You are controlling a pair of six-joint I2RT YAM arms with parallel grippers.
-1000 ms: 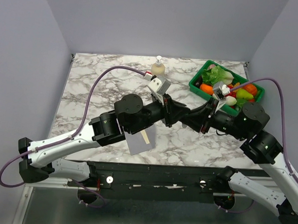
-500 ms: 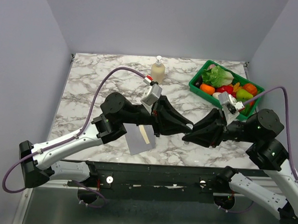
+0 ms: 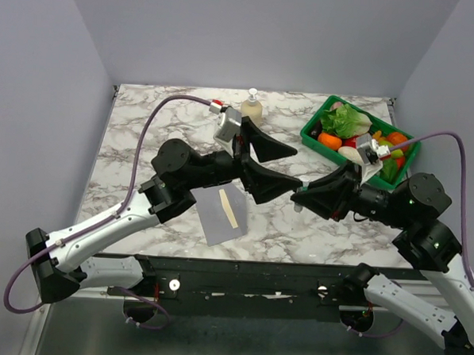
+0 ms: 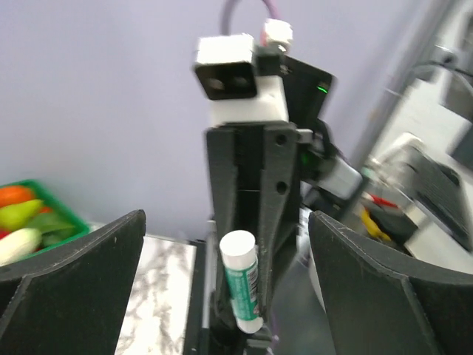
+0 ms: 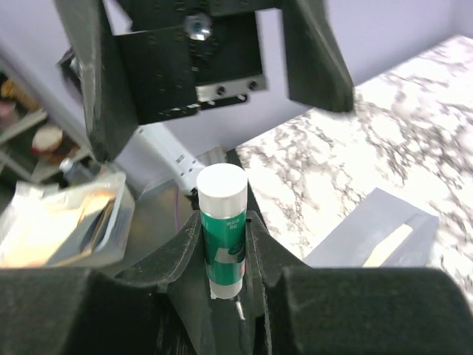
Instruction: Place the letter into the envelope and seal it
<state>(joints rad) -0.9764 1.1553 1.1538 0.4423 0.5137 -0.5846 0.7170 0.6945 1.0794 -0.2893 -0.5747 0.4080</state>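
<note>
1. The left arm (image 3: 115, 223) rises from its base and stretches over the envelope (image 3: 211, 221), with its wrist turned toward the other arm.
2. The left gripper (image 3: 295, 168) hangs just right of the envelope, jaws spread wide and holding nothing.
3. The right arm (image 3: 423, 199) bends in from the right, forearm pointing toward the envelope.
4. The right gripper (image 3: 298, 198) faces the left gripper tip to tip, its jaws clamped on a glue stick (image 5: 222, 222).
</note>
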